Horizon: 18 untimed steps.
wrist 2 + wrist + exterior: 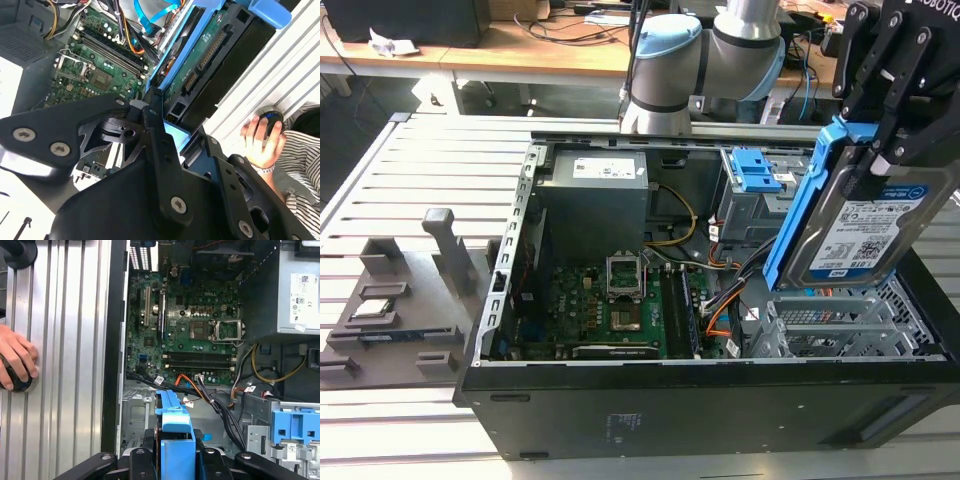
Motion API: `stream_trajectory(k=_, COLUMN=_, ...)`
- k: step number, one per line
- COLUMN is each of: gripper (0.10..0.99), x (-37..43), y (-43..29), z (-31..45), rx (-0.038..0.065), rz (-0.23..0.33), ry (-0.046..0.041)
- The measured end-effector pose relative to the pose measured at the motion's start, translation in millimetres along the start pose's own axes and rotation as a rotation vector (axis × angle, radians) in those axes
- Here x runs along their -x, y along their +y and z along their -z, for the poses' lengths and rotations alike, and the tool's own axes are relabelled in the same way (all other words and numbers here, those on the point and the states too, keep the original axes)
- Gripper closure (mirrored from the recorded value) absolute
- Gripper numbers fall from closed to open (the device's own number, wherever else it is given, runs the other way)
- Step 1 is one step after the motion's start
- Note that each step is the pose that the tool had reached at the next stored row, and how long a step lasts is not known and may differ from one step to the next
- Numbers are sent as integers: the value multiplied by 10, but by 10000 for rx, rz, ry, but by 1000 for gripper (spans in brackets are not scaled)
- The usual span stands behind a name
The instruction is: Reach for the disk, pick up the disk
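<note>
Clamped in the black claw (892, 150), the disk (865, 225) hangs tilted above the open computer case (650, 400), clear of the drive cage (840, 325) beneath it at the exterior view's right. We note its silver face with a blue-and-white label turned toward the exterior camera, and its blue plastic frame (800, 215) running down the edge nearer the case interior. The claw's fingers (910, 60) press against the frame's upper end, pinching the disk between them.

In the second wrist view we see the claw's linkage (160, 165) closed on the disk (210, 60), whose circuit-board underside faces that camera. In the first wrist view the blue frame (175, 440) sits between the finger bases.

Below the disk we record the green motherboard (620, 305) on the case floor, with an open processor socket (625, 275). A grey power supply (595, 195) stands at the far wall of the case. A second blue bracket (755, 170) sits on the bay beside it. Orange and black cables (720, 300) run between motherboard and drive cage.

The case rests on a slatted metal bench (410, 170). A grey fixture tray (400, 300) lies on the bench at the exterior view's left. A person's hand (17, 360) rests on a dark round object (20, 382) on the bench.
</note>
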State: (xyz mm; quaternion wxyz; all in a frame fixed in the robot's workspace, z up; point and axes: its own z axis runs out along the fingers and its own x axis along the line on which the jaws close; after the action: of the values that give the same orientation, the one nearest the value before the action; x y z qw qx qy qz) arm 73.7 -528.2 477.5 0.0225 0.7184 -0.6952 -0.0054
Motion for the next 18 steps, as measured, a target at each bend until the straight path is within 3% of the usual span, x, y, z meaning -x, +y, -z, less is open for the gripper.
stream_trajectory(k=3, gripper=722, x=1, y=-21, z=-63, rx=0, rz=-11, ry=-3)
stream_trajectory(k=8, gripper=722, x=1, y=-117, z=-167, rx=0, rz=-11, ry=-2)
stream_trajectory(k=18, gripper=722, x=0, y=-192, z=-255, rx=0, rz=-12, ry=-1)
